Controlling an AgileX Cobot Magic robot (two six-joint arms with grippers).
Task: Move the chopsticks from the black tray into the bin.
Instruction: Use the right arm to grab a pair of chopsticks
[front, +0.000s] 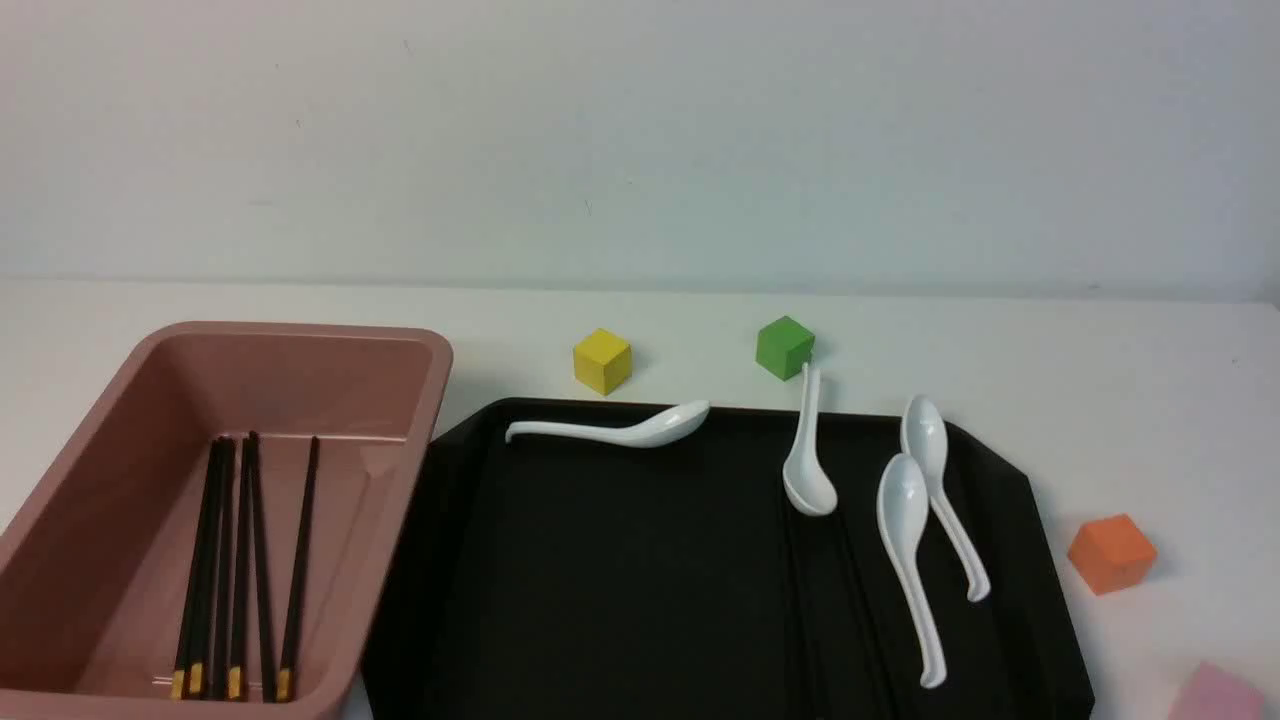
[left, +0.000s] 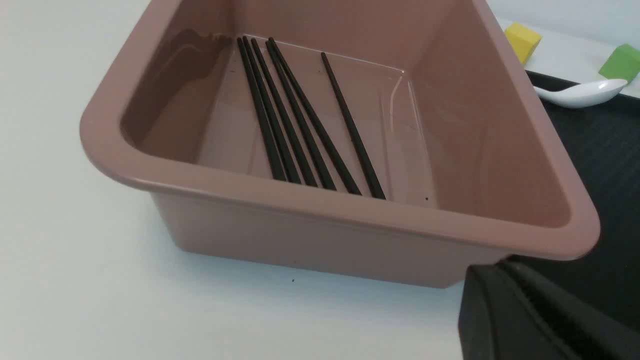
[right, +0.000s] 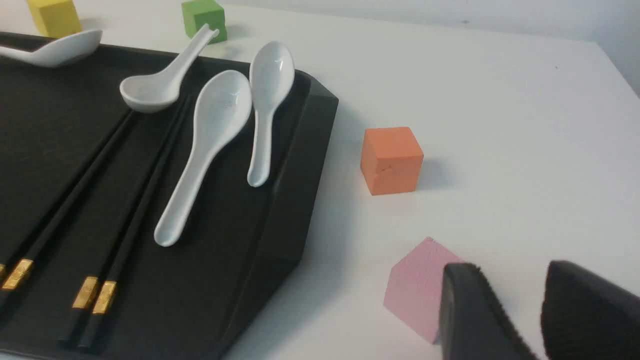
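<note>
on black tray (right: 50, 125), chopsticks (right: 104, 297) partly cut off

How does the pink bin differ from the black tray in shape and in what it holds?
The bin is deep and pink; the black tray is flat and wider. The bin holds only chopsticks; the tray holds four white spoons and more chopsticks. Both rest on the table.

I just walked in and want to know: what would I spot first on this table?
Probably the big black tray in the middle, holding four white spoons and some gold-banded chopsticks toward its near edge. Then the pink bin on the left, with black chopsticks already inside. A yellow cube, a green cube and an orange cube sit around the tray.
</note>
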